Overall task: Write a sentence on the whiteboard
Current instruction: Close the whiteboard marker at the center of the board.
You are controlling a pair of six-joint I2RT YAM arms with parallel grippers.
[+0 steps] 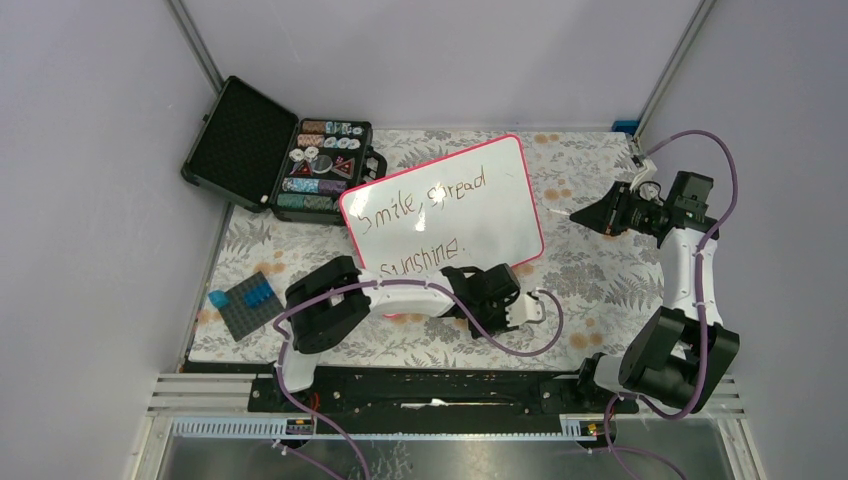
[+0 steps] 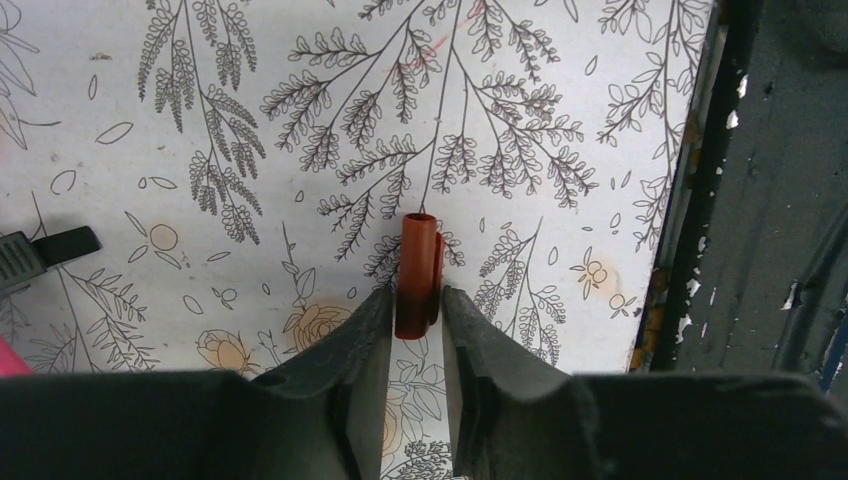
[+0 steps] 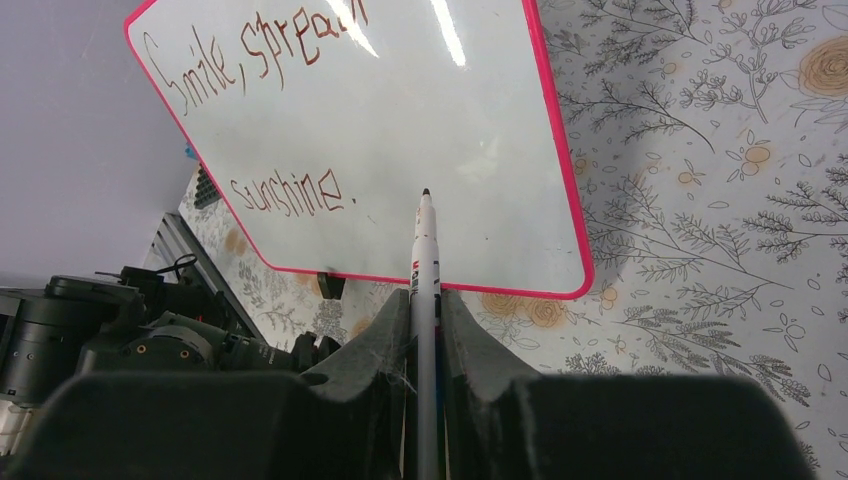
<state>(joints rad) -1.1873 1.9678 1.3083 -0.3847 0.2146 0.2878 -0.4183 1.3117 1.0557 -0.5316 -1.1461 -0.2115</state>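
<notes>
The whiteboard (image 1: 470, 215) with its pink-red rim lies tilted at the table's middle. The sentence (image 1: 425, 200) reads "Smile, spread" above "sunshine." in dark marker. Both show in the right wrist view, the board (image 3: 470, 130) and the words (image 3: 255, 50). My right gripper (image 1: 600, 213) is shut on a white marker (image 3: 425, 255). Its dark tip points at the board from just off the board's right edge. My left gripper (image 1: 528, 310) hovers over the tablecloth near the board's lower right corner. It is closing on a red-brown marker cap (image 2: 416, 270).
An open black case (image 1: 280, 155) of poker chips stands at the back left, touching the board's corner. A grey baseplate (image 1: 248, 302) with blue bricks lies front left. One black clip foot (image 2: 45, 250) shows in the left wrist view. The table's edge (image 2: 690, 200) is close on that view's right.
</notes>
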